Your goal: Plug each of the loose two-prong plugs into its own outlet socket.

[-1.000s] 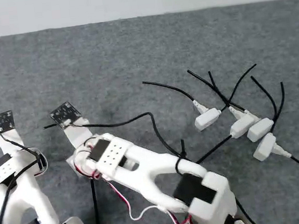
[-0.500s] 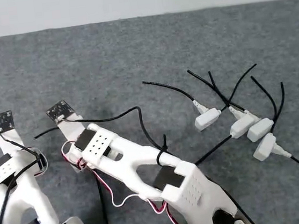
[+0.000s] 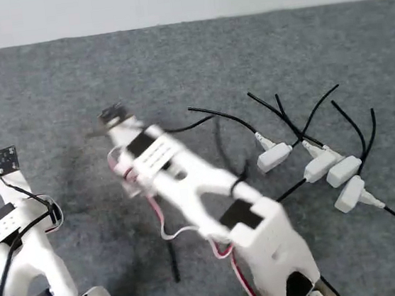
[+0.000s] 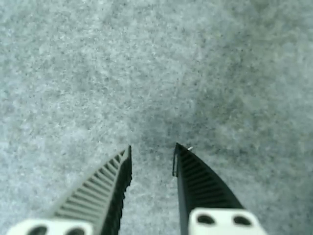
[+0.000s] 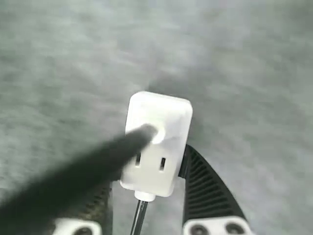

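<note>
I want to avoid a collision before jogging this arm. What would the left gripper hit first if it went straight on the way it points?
Only the grey mat. The open left gripper aims down at a bare patch of it, with nothing in between. I cannot judge how far off it is.

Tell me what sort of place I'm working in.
Probably a robotics test bench: grey felt-like mat as work surface, bare pale wall behind, white plugs on loose black cords.
</note>
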### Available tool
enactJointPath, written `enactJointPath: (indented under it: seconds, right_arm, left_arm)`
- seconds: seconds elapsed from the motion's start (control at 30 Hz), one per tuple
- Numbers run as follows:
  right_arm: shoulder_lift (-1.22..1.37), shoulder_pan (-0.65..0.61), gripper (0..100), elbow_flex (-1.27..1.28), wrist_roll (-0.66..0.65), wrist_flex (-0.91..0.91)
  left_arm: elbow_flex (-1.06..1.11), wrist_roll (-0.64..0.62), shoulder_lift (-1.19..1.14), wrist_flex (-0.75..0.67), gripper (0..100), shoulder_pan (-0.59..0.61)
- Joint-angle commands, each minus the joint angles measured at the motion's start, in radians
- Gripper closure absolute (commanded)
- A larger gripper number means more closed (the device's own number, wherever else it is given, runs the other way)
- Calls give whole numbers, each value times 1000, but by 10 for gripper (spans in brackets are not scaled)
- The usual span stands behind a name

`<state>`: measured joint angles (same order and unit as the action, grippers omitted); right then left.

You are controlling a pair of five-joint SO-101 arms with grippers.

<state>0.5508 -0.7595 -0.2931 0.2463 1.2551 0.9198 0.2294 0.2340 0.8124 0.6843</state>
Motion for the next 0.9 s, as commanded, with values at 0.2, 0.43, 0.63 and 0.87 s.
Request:
enactJointPath:
  seconds: [0.2, 0.43, 0.63, 0.87]
  right_arm:
    - [-456, 381, 991, 334, -135, 21]
    - [-898, 682, 991, 865, -239, -237]
    - [-984, 1003, 987, 1057, -348, -300]
    - [-995, 1139, 790, 1105, -423, -278]
  left_arm:
    - [-1, -6, 58, -55, 867, -124]
    - [150, -8, 293, -41, 863, -207]
    - [318, -8, 522, -40, 863, -249]
    - [420, -8, 660, -37, 863, -245]
